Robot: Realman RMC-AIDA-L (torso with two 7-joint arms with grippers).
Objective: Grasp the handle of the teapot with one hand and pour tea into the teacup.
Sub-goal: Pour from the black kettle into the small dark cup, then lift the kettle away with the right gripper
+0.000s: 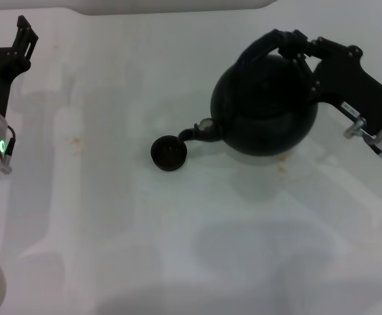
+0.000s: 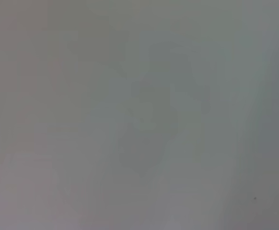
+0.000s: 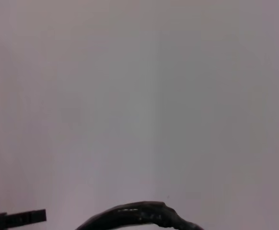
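Observation:
In the head view the round matte black teapot is tilted to the left, its short spout with a pale spot just above the rim of the small black teacup on the white table. My right gripper is shut on the thick black arched handle at the top of the teapot. The handle's arc also shows in the right wrist view. My left gripper is parked at the far left, away from both. The left wrist view shows only bare surface.
A few small brownish stains mark the table left of the teacup, and another stain lies below the teapot. The table's far edge runs along the back.

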